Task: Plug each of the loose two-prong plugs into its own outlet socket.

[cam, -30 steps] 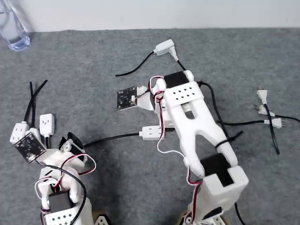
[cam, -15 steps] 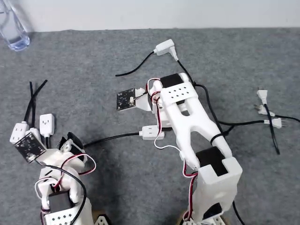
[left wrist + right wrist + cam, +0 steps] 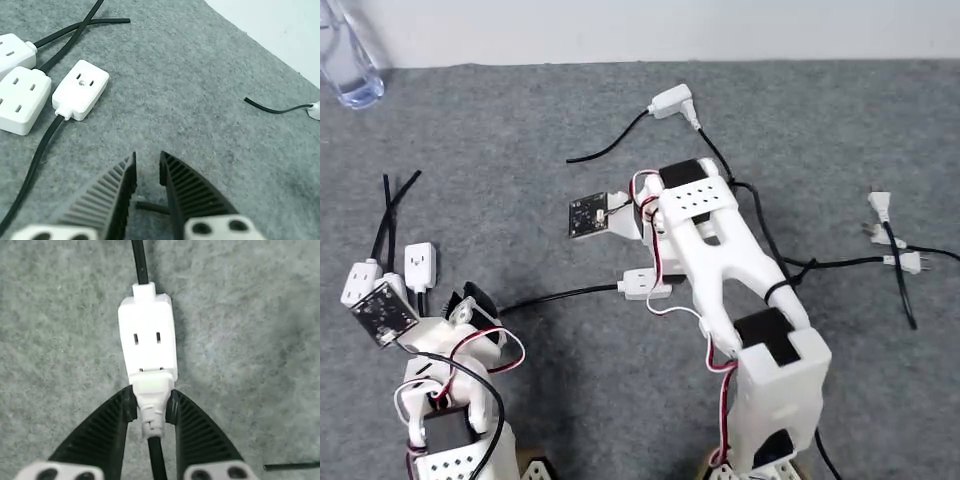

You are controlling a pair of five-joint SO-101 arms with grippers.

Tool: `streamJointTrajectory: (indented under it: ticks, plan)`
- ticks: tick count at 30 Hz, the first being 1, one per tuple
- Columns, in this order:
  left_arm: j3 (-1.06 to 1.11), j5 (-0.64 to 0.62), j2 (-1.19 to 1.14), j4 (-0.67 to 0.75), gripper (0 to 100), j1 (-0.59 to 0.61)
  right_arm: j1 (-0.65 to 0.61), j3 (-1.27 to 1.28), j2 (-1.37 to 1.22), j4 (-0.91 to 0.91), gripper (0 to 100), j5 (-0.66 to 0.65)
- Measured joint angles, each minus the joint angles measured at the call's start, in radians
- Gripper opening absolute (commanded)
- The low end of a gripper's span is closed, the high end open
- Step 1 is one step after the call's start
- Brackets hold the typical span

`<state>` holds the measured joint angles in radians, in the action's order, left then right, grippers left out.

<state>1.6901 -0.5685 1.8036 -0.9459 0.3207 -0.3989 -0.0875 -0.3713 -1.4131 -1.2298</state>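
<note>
A white outlet block (image 3: 147,340) lies on the grey carpet with a white two-prong plug (image 3: 150,415) seated in its end. My right gripper (image 3: 150,392) is shut on that plug, one finger on each side. From above, the same outlet (image 3: 642,284) lies under the right arm (image 3: 720,240). Loose plugs (image 3: 880,205) (image 3: 910,262) lie at the far right on black cords. My left gripper (image 3: 147,165) hangs slightly open and empty over bare carpet, near three white outlets (image 3: 80,90) (image 3: 20,100) (image 3: 10,47). In the high view the left gripper (image 3: 478,297) is at the lower left.
Another white connector (image 3: 670,100) on a black cord lies at the back centre. A clear bottle (image 3: 350,60) stands at the back left corner. Black cords (image 3: 840,263) trail across the right side. Three outlets (image 3: 420,262) (image 3: 360,280) rest beside the left arm.
The right arm has come down a little and shifted slightly sideways. The outlet under it has stayed put. The left arm has not moved.
</note>
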Motion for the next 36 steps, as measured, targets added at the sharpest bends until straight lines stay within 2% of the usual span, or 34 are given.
streamJointTrajectory:
  ticks: [18, 20, 25, 27, 32, 36]
  plan:
    - [0.000, 0.000, 0.000, 0.000, 8, 0.000, 0.005, -0.018, -0.075, 0.028, 1.3, -0.002]
    - [0.000, 0.000, 0.000, 0.000, 8, 0.000, 0.002, -0.018, -0.069, 0.026, 6.1, 0.002]
    - [0.000, 0.000, 0.000, 0.000, 8, 0.000, -0.038, 0.002, -0.009, -0.005, 25.3, 0.078]
    - [0.000, 0.000, 0.000, 0.000, 8, 0.000, -0.069, 0.002, 0.032, -0.006, 29.4, 0.110]
    - [0.000, 0.000, 0.000, 0.000, 8, 0.000, -0.149, 0.002, 0.107, -0.051, 26.8, 0.138]
    - [0.000, 0.000, 0.000, 0.000, 8, 0.000, -0.167, 0.002, 0.110, -0.072, 24.7, 0.141]
